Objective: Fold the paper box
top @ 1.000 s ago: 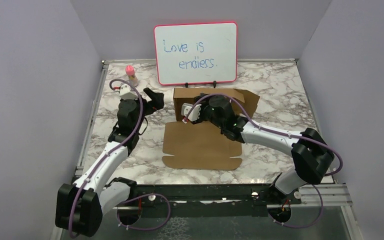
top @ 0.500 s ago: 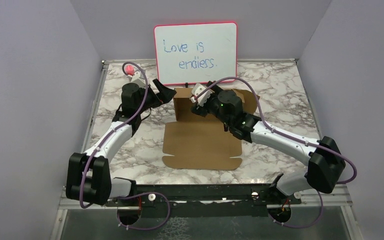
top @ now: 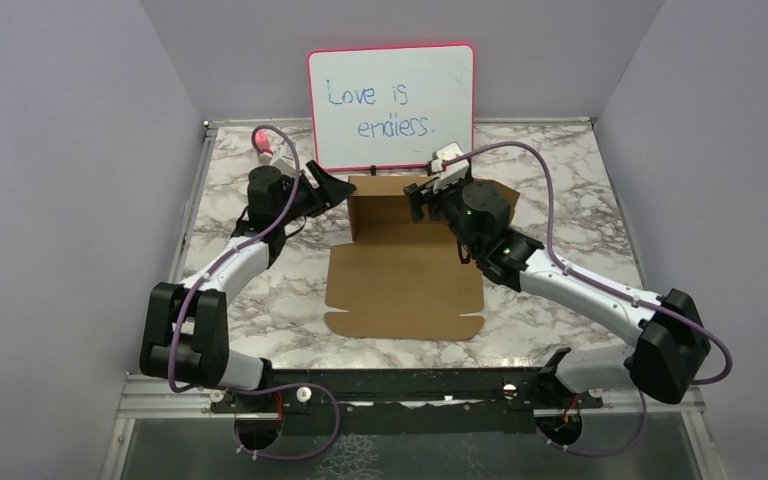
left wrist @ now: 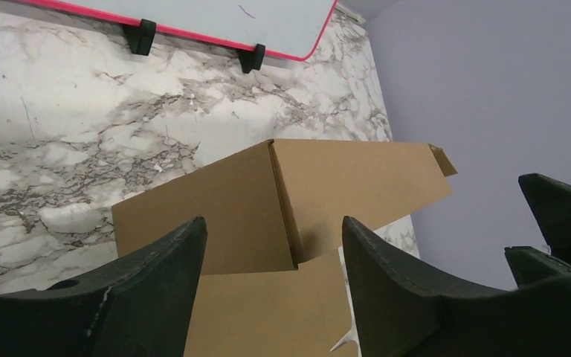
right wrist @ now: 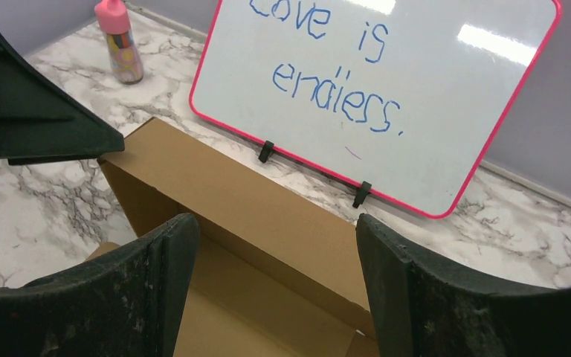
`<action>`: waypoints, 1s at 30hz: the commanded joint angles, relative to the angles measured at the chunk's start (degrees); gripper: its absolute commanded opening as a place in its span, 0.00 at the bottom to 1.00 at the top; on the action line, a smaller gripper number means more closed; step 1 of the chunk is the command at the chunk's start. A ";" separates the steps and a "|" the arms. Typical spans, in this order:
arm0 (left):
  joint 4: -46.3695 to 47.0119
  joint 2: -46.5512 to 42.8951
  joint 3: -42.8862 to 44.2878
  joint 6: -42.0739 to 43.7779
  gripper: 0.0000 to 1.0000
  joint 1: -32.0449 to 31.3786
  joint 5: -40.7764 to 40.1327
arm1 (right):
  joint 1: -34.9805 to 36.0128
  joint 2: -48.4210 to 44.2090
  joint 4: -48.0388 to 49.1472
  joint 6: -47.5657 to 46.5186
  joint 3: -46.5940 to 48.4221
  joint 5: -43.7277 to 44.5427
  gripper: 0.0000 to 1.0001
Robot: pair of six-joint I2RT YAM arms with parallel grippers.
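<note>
- The plain brown cardboard paper box [top: 405,280] is sitting just in front of the red-framed whiteboard [top: 390,95] on the white marble-patterned table [top: 560,180]. Its back wall is standing upright close to the whiteboard's black feet, while its broad front panel is lying flat, stretching away from the whiteboard.
- In the left wrist view a side wall is meeting that back wall in a raised corner, so the box is probably only partly formed, with the front panel yet to be folded.
- The black two-finger left gripper [top: 335,188] is hovering below the whiteboard's left corner, just outside that raised corner. Its fingers are spread wide and gripping nothing. It is likely placed there to brace the side wall from outside.
- The black two-finger right gripper [top: 422,198] is hanging in front of the whiteboard's lower edge, over the inside of the back wall. It too is gaping, with nothing between its fingers. It seems to be lining up to press or steady that wall from inside.
- A small pink-capped bottle [right wrist: 119,41] is standing left of the whiteboard, well apart from the box and playing no evident part.
</note>
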 commanded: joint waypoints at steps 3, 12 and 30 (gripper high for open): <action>4.11 1.80 -1.90 -1.52 0.62 0.49 2.02 | -1.00 -2.71 4.33 6.23 -3.18 3.00 0.82; 5.62 3.86 -3.18 -2.35 0.40 0.57 1.59 | -2.10 -3.23 3.68 8.39 -4.27 3.72 0.82; 7.68 4.39 -9.97 -3.44 0.23 0.48 1.39 | -4.43 -1.71 2.28 13.48 -4.87 -0.66 0.82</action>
